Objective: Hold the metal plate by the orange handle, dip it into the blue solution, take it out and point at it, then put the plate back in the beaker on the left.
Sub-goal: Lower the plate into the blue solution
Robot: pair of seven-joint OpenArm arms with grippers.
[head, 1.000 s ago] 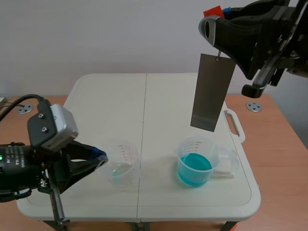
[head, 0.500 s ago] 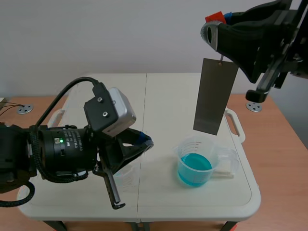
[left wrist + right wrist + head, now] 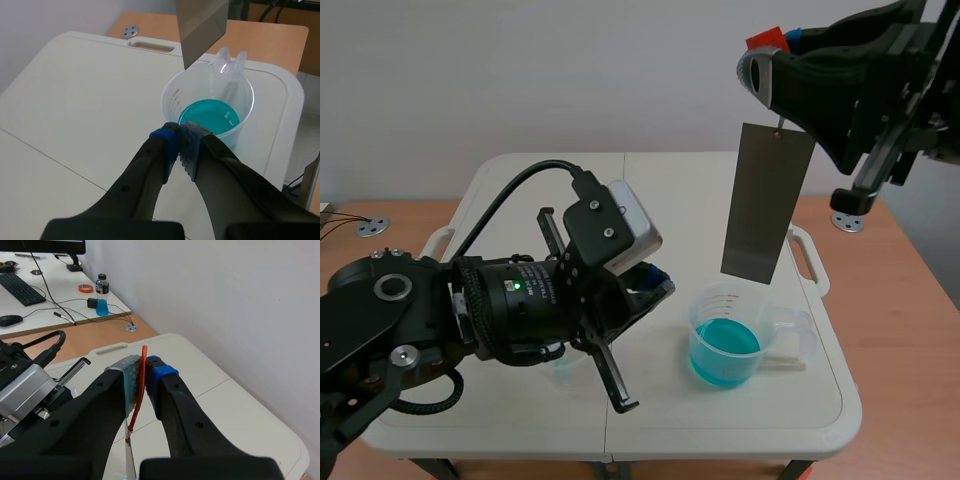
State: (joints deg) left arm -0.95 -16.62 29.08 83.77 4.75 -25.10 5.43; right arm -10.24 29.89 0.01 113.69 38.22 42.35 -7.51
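A long grey metal plate (image 3: 766,199) hangs upright above the beaker of blue solution (image 3: 725,336). Its orange handle (image 3: 139,388) is pinched between the pads of my right gripper (image 3: 145,379), raised high at the right (image 3: 772,48). The plate's lower edge (image 3: 202,31) shows just above the beaker's rim (image 3: 209,111) in the left wrist view. My left gripper (image 3: 179,141) is shut on nothing, its tips close to the near wall of the blue beaker (image 3: 660,287). The empty clear beaker on the left is almost wholly hidden behind my left arm.
The white folding table (image 3: 540,200) stands on a wooden desk top (image 3: 900,260). A carry handle (image 3: 805,258) sits at its right edge. In the right wrist view a desk with a keyboard (image 3: 17,287) and a bottle (image 3: 102,302) lies behind.
My left arm has swung from the table's near left toward the middle, its shut gripper now close to the blue beaker. The right arm and plate have barely moved.
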